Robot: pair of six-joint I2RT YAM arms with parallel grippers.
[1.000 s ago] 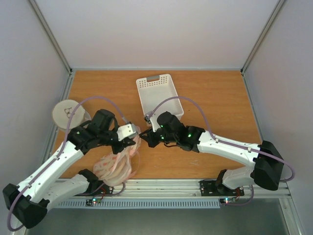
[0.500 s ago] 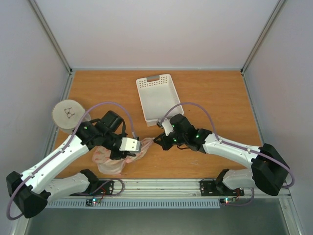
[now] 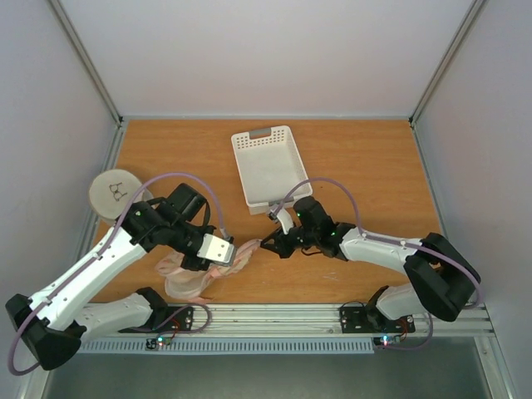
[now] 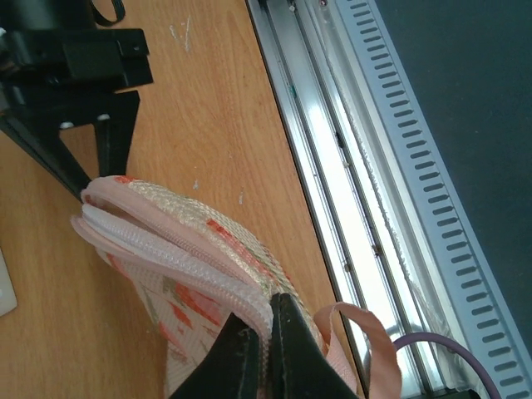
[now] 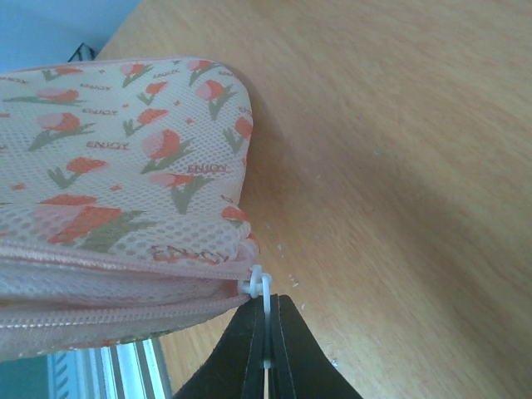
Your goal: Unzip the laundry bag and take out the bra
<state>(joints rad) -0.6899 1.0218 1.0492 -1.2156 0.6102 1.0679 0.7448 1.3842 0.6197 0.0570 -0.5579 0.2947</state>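
The laundry bag (image 3: 193,273), cream mesh with pink-orange tulip prints, lies near the table's front edge between the two arms. My left gripper (image 3: 228,253) is shut on the bag's zipper seam (image 4: 249,287), its jaws pressed together over the white zipper teeth. My right gripper (image 3: 268,243) is shut on the small white zipper pull (image 5: 264,289) at the bag's rounded end (image 5: 133,158). The zipper line looks open in the right wrist view. The bra is hidden. A peach strap loop (image 4: 366,328) curls beside the bag; I cannot tell what it belongs to.
A white perforated basket (image 3: 270,165) stands at the back centre, just behind the right wrist. A round white disc with a black drawing (image 3: 115,193) sits at the left edge. The metal rail (image 3: 274,316) runs along the near side, close to the bag.
Both grippers have shifted toward the near edge and the right one also to the right, carrying the bag. The bag has dropped lower and now stretches flatter between them.
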